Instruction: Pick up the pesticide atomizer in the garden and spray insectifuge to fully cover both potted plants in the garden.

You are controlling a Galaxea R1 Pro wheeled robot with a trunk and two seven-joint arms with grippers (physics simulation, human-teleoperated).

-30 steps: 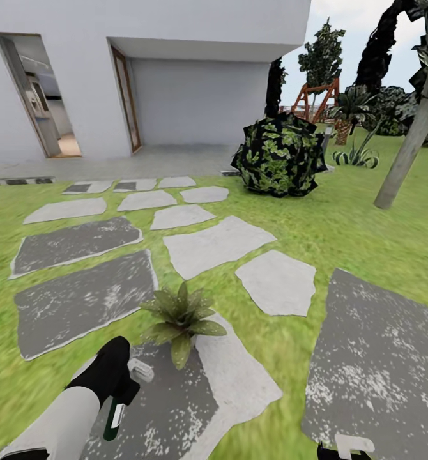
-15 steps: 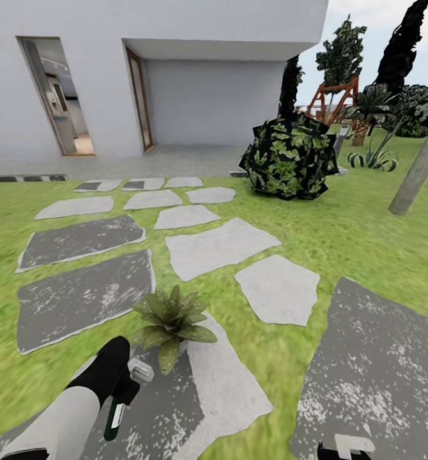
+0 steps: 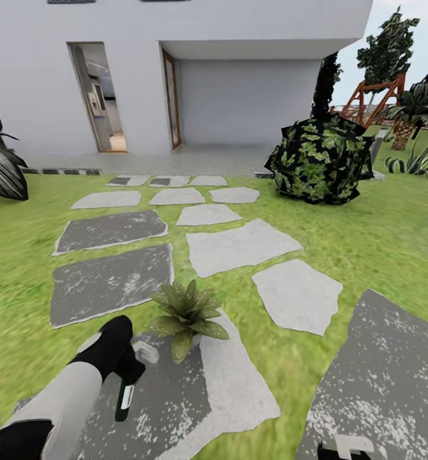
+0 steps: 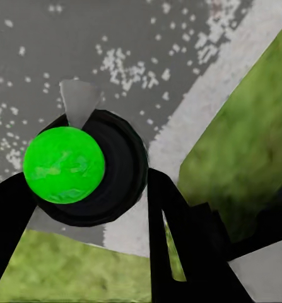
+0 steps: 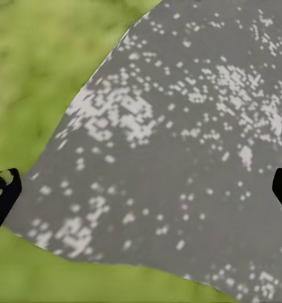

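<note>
Currently the left gripper is gripping the pesticide atomizer, its fingers closed on the bottle, which is hanging down from the hand with the pale label facing out. In the left wrist view the atomizer is showing as a dark round body with a bright green cap end toward the camera, sitting over grey stone and a strip of grass. 1 potted plant is standing just ahead of the left gripper, at the far edge of a large stepping stone, green leaves with a few yellow-brown tips. The right gripper is hovering over another speckled grey stone, fingers spread wide apart, nothing between them. More stepping stones are running across the lawn toward the white house. A dark glossy shrub is sitting well beyond the plant, on the right.
</note>
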